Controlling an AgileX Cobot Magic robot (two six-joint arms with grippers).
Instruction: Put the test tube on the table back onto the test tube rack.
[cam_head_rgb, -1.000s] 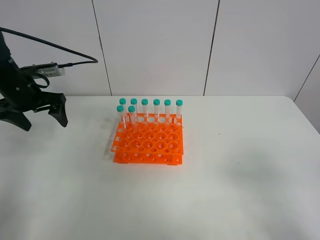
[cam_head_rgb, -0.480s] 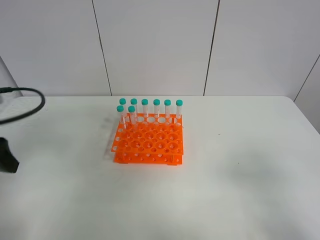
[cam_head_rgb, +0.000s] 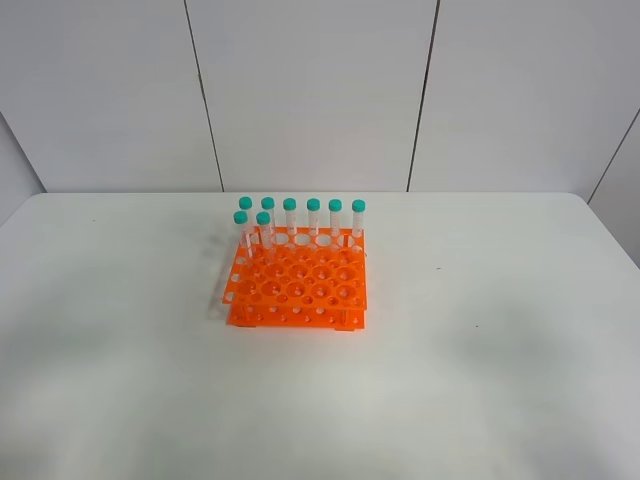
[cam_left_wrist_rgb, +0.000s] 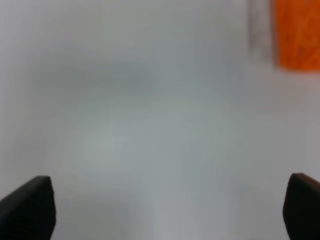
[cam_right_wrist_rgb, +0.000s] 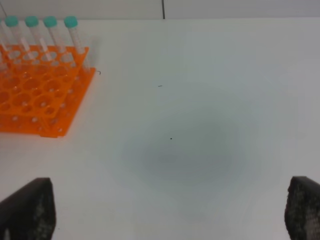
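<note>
Left wrist view: left gripper (cam_left_wrist_rgb: 165, 210) gapes wide, empty, test tube rack (cam_left_wrist_rgb: 296, 34) just off to the side.

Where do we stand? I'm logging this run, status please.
Both jaws spread wide, holding nothing. Eight teal-capped clear plastic tubes stand in the bright orange plastic rack. No tube lies on the matte white table. Nothing in the way.

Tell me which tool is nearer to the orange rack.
Probably left. The left tool sees the test tube rack blurred and large beside it; the right tool sees it smaller, farther off.
</note>
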